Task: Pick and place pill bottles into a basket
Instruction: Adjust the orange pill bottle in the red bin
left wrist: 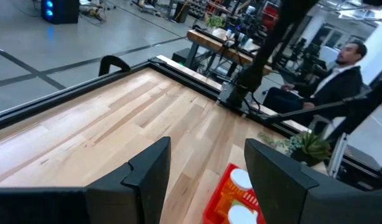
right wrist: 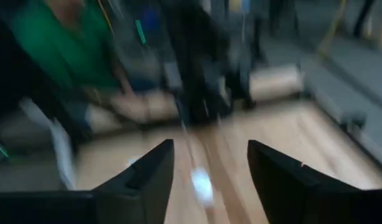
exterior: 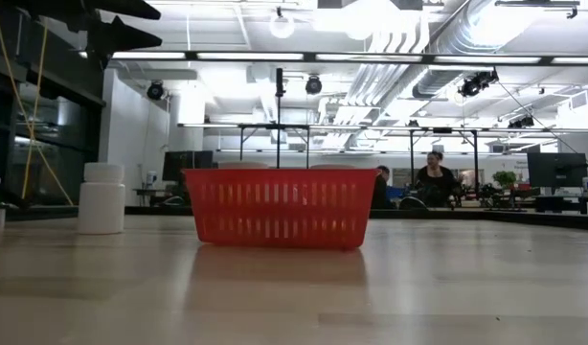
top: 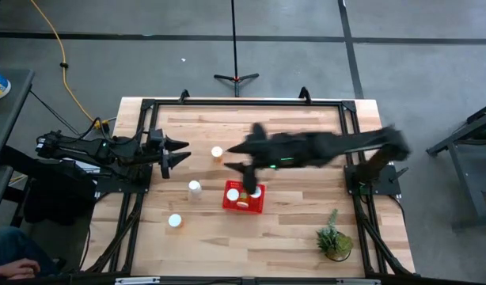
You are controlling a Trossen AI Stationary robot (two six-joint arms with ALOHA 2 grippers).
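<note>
The red basket (top: 244,198) stands on the table's middle, with white-capped pill bottles (top: 256,191) inside; it also shows in the low view (exterior: 280,206) and the left wrist view (left wrist: 223,194). Three bottles stand upright on the table: an orange one (top: 217,152), a white one (top: 195,188) (exterior: 101,198) and an orange one (top: 175,221). My right gripper (top: 231,158) (right wrist: 209,174) is open and empty, above the table just beyond the basket, near the far orange bottle. My left gripper (top: 178,154) (left wrist: 206,180) is open and empty at the table's left.
A small green potted plant (top: 334,237) stands near the table's near right corner. A black frame (top: 243,103) runs around the table top. People sit in the room beyond the table (exterior: 433,177).
</note>
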